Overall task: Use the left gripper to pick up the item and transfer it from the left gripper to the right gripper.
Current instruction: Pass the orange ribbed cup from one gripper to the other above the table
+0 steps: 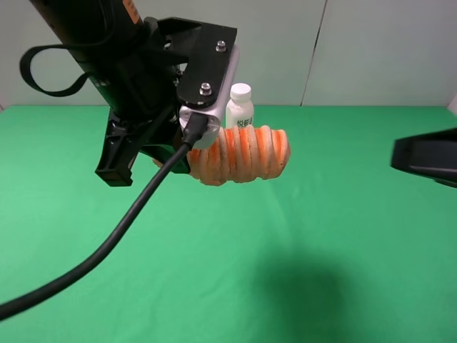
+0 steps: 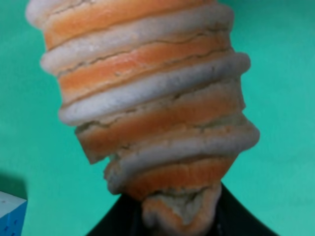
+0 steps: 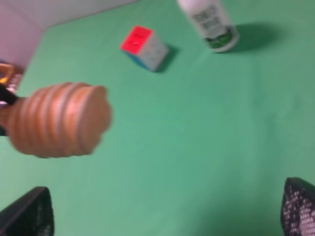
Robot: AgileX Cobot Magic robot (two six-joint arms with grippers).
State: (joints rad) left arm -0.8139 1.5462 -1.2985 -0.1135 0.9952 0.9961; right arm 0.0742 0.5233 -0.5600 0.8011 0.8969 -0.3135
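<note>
The item, an orange-brown ridged roll [image 1: 246, 153], hangs in the air above the green table. My left gripper [image 1: 187, 161] is shut on its left end, and the free end points right. In the left wrist view the roll [image 2: 147, 98] fills the picture, with black fingers [image 2: 110, 227] at its base. My right gripper [image 1: 425, 157] is at the right edge, apart from the roll. In the right wrist view its fingertips [image 3: 24, 214] stand wide apart and empty, and the roll's end face [image 3: 59, 120] shows ahead of them.
A white milk bottle [image 1: 240, 107] stands behind the roll and also shows in the right wrist view [image 3: 209, 24]. A red-blue-white puzzle cube [image 3: 145, 46] lies on the green table [image 1: 321, 271], with its corner in the left wrist view [image 2: 10, 216].
</note>
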